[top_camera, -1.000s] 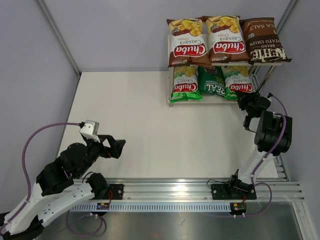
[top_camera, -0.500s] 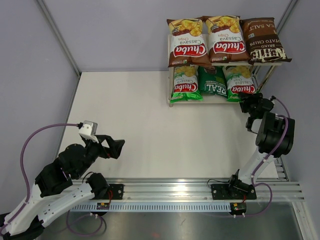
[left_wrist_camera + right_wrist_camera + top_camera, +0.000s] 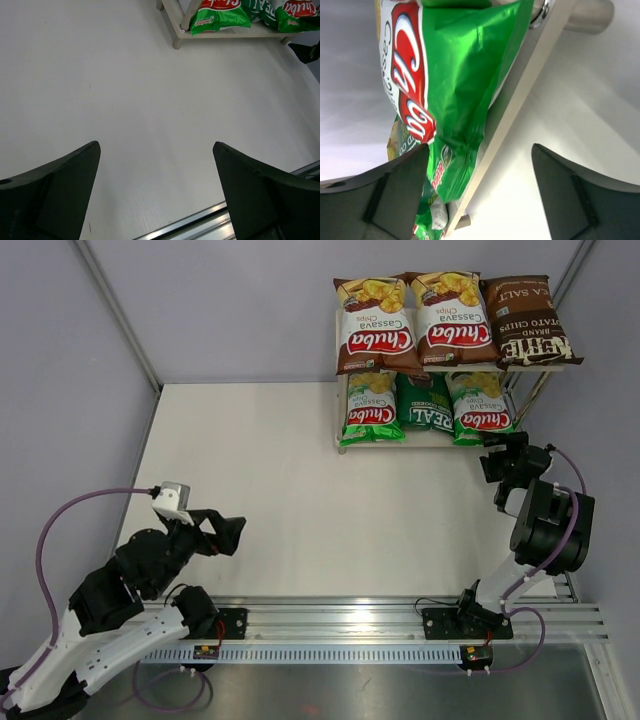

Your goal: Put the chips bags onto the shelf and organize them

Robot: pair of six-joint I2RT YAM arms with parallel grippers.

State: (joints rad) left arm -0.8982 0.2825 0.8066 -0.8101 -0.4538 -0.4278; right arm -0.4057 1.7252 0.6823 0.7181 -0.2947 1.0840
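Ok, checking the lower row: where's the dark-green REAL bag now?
Top view, far right: the dark-green REAL bag lies on the lower board of the shelf, between the left Chuba bag and the right Chuba bag.

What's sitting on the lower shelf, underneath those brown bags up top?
Three green bags: left Chuba, dark REAL, right Chuba. Their rear halves are hidden beneath the top tier's brown bags.

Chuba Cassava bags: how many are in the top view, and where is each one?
4. On the shelf top tier: left brown bag, middle brown bag. On the lower tier: left green bag, right green bag. None looks hidden.
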